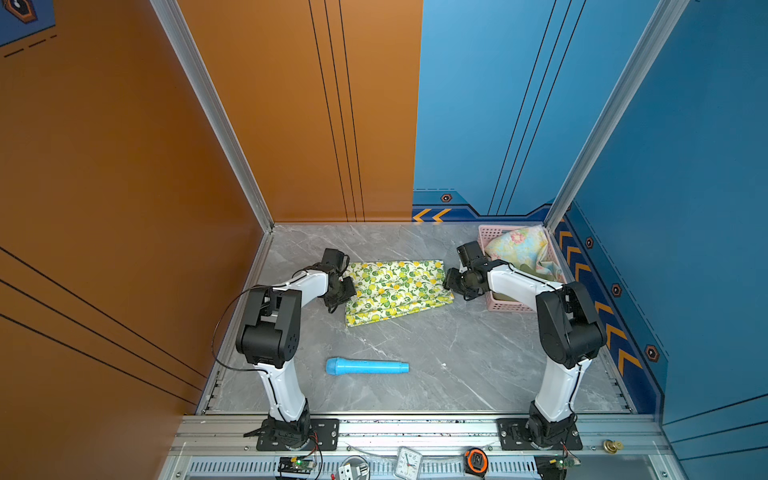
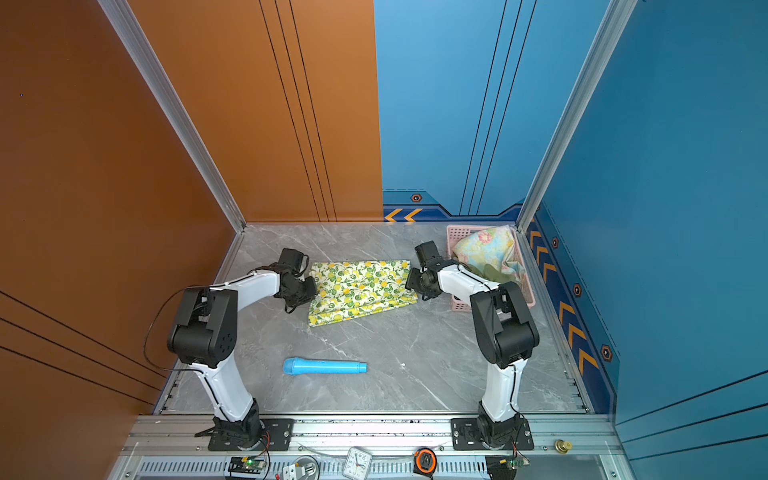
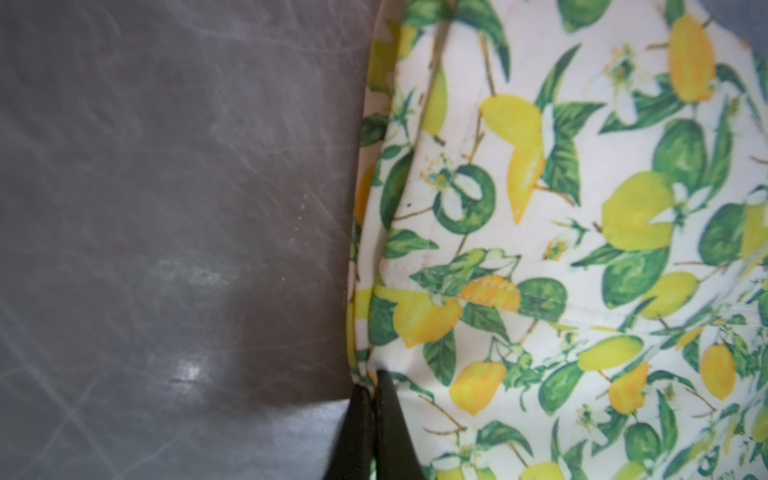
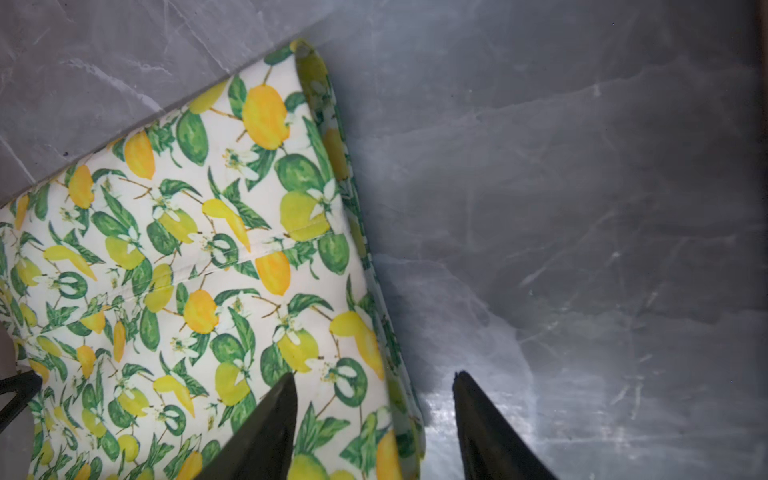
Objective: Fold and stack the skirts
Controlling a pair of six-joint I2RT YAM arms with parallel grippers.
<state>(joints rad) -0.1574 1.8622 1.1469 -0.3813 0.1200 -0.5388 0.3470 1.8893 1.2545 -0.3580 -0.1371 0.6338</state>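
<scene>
Handling: lemon skirt [image 1: 397, 291] is judged soft, limp, light.
Hold: folded end edges are preferred.
Left gripper [image 3: 371, 384]: closed on one edge.
Right gripper [image 4: 374, 374]: parted, nothing held.

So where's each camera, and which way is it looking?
Both top views: high up front, looking down at the table; left arm and right arm show.
Left wrist: on the left arm, facing the lemon-print skirt; left pincer pinching its edge.
Right wrist: on the right arm, facing the skirt's other end; right pincer open.
Shared: that skirt.
</scene>
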